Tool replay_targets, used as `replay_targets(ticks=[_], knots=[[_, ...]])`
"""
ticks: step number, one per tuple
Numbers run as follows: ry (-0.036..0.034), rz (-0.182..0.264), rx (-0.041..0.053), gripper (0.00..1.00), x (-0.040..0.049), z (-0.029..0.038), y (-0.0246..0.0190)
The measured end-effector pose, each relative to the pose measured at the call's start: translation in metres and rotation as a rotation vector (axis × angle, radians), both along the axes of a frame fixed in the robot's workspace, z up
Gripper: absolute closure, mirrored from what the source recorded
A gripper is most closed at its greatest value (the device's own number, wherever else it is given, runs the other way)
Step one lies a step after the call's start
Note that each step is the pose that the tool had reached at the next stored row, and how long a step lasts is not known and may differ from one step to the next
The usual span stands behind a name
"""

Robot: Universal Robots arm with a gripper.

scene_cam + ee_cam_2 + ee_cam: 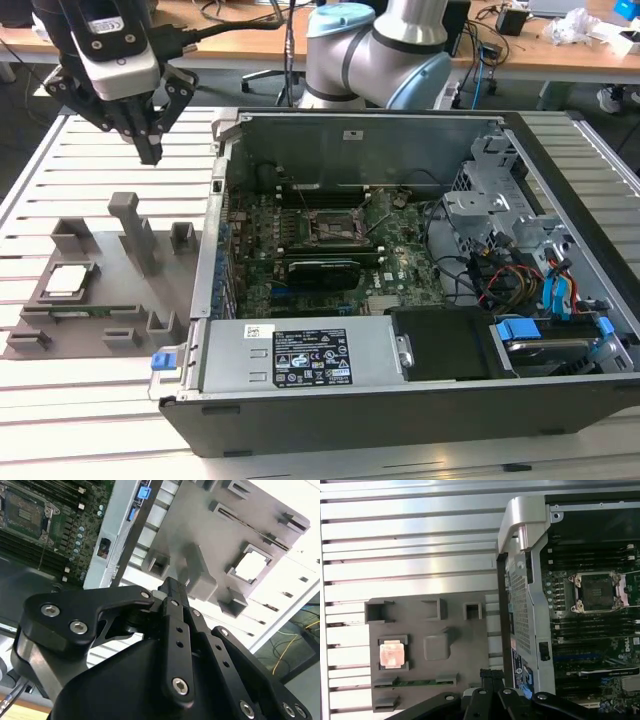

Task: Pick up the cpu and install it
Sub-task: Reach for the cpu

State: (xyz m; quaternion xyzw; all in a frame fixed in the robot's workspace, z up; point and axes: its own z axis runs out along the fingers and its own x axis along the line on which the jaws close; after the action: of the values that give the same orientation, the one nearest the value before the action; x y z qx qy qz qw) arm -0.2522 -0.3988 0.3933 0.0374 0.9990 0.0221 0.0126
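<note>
The cpu (63, 281) lies flat in a pocket of the grey fixture tray (100, 300), at the exterior view's left of the open computer case. Both wrist views show it too, cpu (252, 565) and cpu (391, 654), its metal top facing up. My gripper (150, 152) hangs well above the tray's far side, apart from the cpu, with its fingers together and nothing between them. The black fingers (172, 592) point down towards the tray's tall post (133, 230). On the motherboard, the black-framed socket (325, 228) sits open, socket (594, 592).
The open computer case (400, 400) takes up the middle and the exterior view's right, with a long black card (320, 270), cables and drive bays (520, 260) inside. The slatted metal table (60, 400) carries tray and case. A desk with cables stands behind.
</note>
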Motion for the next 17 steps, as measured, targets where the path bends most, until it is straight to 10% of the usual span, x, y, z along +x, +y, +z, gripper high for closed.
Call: replay_targets(ticks=[17], knots=[[-0.0002,0.000,0.0000,0.89,-0.0448,0.0000,0.0000]])
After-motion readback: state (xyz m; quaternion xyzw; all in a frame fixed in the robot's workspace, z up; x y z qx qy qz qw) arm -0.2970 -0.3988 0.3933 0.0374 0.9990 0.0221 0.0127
